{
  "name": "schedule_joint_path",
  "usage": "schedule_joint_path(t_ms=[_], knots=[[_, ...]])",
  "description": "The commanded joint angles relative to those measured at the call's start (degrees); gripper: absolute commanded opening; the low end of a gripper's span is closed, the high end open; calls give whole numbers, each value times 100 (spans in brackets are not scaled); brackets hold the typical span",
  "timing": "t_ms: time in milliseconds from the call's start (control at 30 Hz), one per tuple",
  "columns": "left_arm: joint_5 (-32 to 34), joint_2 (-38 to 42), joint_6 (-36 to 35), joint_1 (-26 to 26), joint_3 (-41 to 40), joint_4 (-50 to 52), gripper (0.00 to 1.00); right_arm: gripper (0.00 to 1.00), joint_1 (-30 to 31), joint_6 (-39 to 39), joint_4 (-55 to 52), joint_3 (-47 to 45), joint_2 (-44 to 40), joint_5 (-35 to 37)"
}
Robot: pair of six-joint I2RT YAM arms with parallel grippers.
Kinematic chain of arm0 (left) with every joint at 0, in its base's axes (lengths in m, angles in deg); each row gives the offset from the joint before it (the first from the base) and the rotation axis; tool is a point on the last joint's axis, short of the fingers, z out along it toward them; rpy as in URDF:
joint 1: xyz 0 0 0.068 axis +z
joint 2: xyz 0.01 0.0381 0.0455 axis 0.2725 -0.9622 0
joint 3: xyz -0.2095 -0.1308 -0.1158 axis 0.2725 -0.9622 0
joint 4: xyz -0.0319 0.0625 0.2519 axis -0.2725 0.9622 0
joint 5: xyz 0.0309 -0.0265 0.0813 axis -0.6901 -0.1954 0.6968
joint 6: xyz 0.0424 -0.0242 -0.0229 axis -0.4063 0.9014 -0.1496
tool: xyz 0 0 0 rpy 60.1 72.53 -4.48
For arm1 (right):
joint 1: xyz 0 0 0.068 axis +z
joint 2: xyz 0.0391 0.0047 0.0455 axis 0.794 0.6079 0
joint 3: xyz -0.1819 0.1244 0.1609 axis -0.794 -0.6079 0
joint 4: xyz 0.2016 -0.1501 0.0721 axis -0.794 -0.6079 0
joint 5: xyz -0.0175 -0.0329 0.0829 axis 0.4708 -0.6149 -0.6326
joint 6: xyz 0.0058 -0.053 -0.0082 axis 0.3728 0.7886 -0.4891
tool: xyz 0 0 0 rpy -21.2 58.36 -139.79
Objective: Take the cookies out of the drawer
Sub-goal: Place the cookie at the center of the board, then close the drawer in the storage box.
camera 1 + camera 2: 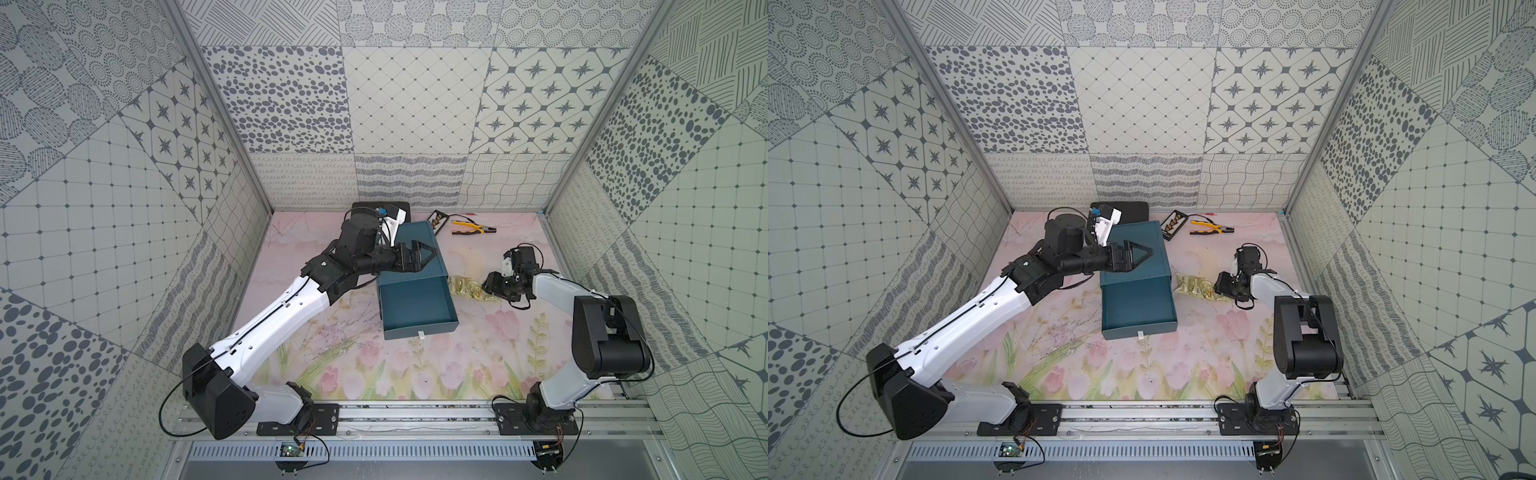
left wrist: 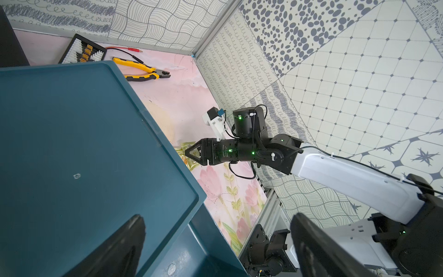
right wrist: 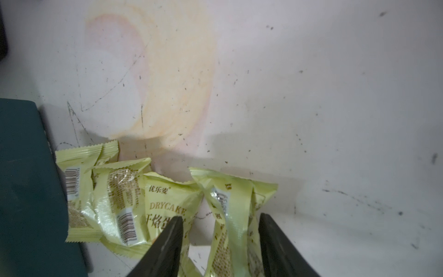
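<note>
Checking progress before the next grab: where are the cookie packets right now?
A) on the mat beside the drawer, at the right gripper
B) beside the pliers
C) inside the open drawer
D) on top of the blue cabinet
A: the cookie packets lie piled on the mat beside the drawer, at the right gripper; the drawer's visible inside holds none.

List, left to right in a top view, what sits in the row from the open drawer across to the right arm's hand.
First the open teal plastic drawer → pile of shiny gold flat cookie packets → right arm's black hand, open at the pile's right end.
</note>
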Motion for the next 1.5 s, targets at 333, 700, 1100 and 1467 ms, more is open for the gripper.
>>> schedule_joint_path(t_ms=[333,700,1100,1467], knots=[[124,207,-186,928,-76,511,99,67,607,-227,-899,407,-1789,788],[-148,-124,-4,1099,-180,477,99,68,2232,-1104,-1394,212,-3132,1452],[-233,-335,21,1186,-244,424,99,65,4042,-2193,-2034,-403,-3379,2151],[-249,-494,-196,1388,-40,720,99,61,5382,-2507,-2703,-499,-3513,2246]])
